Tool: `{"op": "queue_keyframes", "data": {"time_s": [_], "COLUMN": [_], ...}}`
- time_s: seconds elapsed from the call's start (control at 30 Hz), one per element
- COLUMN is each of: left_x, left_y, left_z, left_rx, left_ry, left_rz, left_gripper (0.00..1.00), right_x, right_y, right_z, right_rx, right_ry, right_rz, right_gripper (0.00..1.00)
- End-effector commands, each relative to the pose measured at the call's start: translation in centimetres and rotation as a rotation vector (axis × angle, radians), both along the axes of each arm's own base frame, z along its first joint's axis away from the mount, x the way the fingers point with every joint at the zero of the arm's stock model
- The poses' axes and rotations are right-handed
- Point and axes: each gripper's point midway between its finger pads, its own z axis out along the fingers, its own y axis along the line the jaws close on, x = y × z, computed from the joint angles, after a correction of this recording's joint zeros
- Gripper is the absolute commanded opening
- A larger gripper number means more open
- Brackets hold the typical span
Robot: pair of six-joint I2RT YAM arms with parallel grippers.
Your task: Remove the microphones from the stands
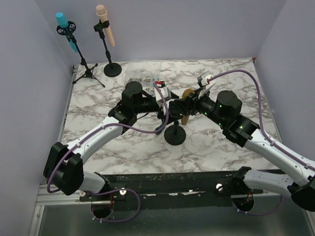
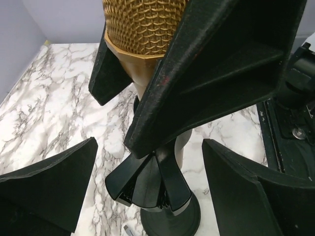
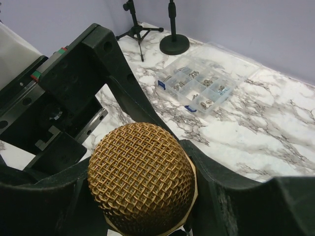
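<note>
One microphone (gold mesh head) clenched between right jaws, left jaws released astride stand.

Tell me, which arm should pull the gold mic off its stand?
Right, probably. The right gripper is closed on the mic just below its head, ready to lift. The left gripper is open lower down, either side of the stand, better for steadying it.

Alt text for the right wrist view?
The mesh head of a gold microphone fills the lower centre, clamped in the right gripper. Behind it on the marble table sit a clear parts box, a tripod base and a round base near the wall.
</note>
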Motion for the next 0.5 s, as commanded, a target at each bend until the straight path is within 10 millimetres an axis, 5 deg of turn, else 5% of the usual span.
{"op": "queue_keyframes", "data": {"time_s": [0.0, 0.1, 0.27, 0.47], "left_x": [-1.2, -0.7, 1.3, 1.9], "left_y": [-0.3, 0.0, 1.0, 2.0], "left_z": [-0.2, -0.8, -2.0, -2.6], "left_rx": [0.002, 0.026, 0.115, 0.12], "left_ry": [0.001, -0.006, -0.023, -0.024], "left_rz": [-0.085, -0.046, 0.073, 0.167], "left_gripper": [0.87, 0.75, 0.0, 0.0], "right_x": [-0.9, -0.8, -0.8, -0.6], "right_y": [0.5, 0.5, 0.7, 0.6], "right_z": [-0.1, 0.0, 0.1, 0.9], "right_rx": [0.021, 0.028, 0.04, 0.06], "right_ry": [0.009, 0.007, 0.007, -0.008], "right_rz": [0.043, 0.042, 0.047, 0.032], "right_gripper": [0.01, 0.01, 0.01, 0.01]}}
